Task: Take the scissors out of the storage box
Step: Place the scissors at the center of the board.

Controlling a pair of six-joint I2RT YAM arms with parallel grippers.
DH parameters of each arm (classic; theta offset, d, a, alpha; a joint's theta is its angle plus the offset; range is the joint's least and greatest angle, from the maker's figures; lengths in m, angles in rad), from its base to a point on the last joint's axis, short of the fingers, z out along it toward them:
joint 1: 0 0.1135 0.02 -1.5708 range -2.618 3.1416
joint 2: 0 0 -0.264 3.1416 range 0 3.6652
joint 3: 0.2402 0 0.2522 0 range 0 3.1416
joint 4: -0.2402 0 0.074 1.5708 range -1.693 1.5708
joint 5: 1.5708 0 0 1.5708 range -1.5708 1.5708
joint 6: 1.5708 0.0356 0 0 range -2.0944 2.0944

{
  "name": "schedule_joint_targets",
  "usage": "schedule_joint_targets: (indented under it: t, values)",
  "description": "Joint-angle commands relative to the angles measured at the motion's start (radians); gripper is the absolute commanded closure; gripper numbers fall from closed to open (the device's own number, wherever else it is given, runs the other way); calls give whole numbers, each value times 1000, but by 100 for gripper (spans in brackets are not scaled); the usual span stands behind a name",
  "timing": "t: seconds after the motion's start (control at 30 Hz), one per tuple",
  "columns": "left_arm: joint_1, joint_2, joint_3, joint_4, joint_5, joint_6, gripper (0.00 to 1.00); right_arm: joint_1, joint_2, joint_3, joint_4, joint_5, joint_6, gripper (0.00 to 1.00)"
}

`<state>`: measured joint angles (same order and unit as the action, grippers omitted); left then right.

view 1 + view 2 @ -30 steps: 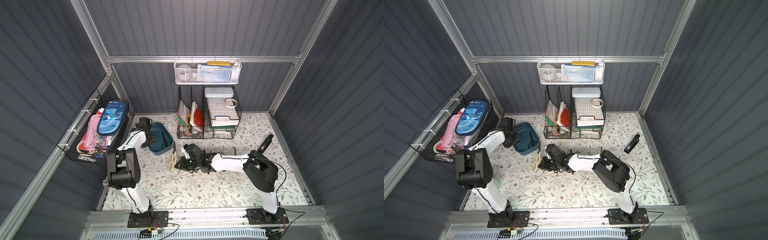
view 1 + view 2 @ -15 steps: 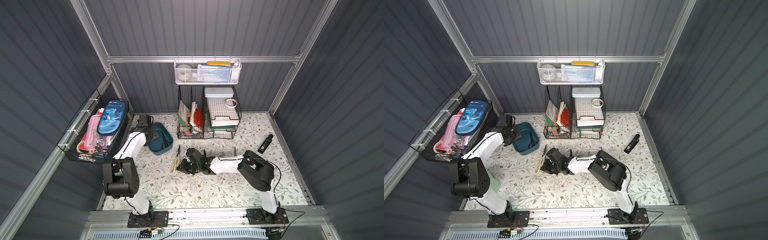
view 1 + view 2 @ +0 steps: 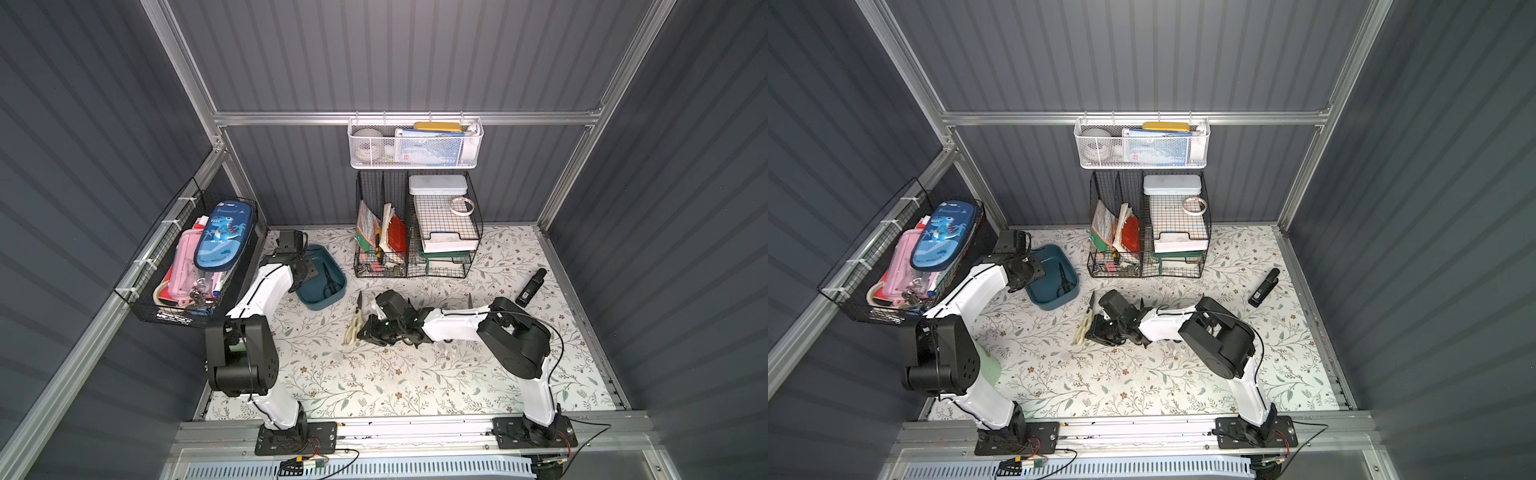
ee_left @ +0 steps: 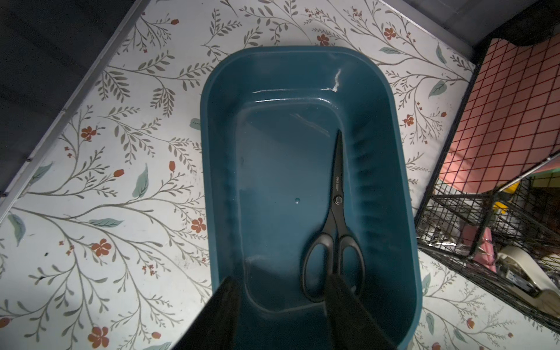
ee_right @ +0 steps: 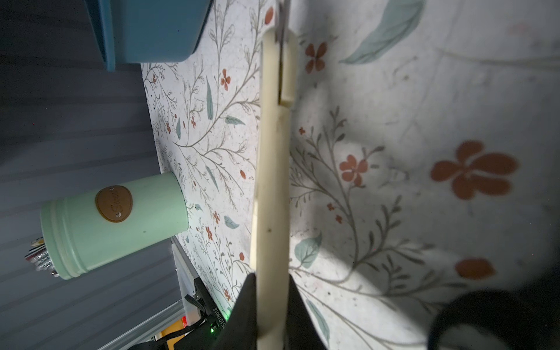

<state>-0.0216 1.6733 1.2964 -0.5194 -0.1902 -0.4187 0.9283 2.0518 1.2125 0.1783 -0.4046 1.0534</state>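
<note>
- A floral mat (image 3: pixel 374 374) covered the floor.
- A teal box (image 3: pixel 320 304) sat at its back left.
- Cream scissors (image 3: pixel 353 326) lay near the box, toward the middle.
- A wire rack (image 3: pixel 411 274) stood against the back wall.
- A black stapler (image 3: pixel 530 287) lay at the right.
- A mint tin (image 5: pixel 115 224) stood by the left edge.

We see the left gripper (image 3: pixel 311 273) poised over one end of the storage box (image 3: pixel 318 301). Small black-handled scissors (image 3: pixel 330 281) lie inside, just beyond its fingertips. The right gripper (image 3: pixel 370 331) sits low on the floral mat (image 3: pixel 374 382), right against the handle end of the cream-handled scissors (image 3: pixel 351 330). Their blades reach away toward the box and stop short of it. We can see from here that it grips them. A black stapler (image 3: pixel 531 286) lies well behind that arm's elbow.
</note>
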Motion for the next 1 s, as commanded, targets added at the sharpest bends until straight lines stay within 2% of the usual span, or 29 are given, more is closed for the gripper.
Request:
schedule_joint_targets:
  t: [0.0, 0.33, 0.47, 0.97]
  values:
    - [-3, -18, -11, -10, 23, 19, 49, -2, 32, 15, -54, -37, -29, 81]
    - [-4, -20, -10, -5, 17, 18, 49, -13, 26, 3, -72, -31, -43, 71]
    - [-5, -20, -19, 0, 20, 20, 49, -16, 24, 28, -137, -17, -89, 65]
    - [-5, -5, -17, 1, 26, 40, 49, -19, 38, 182, -383, 63, -256, 60]
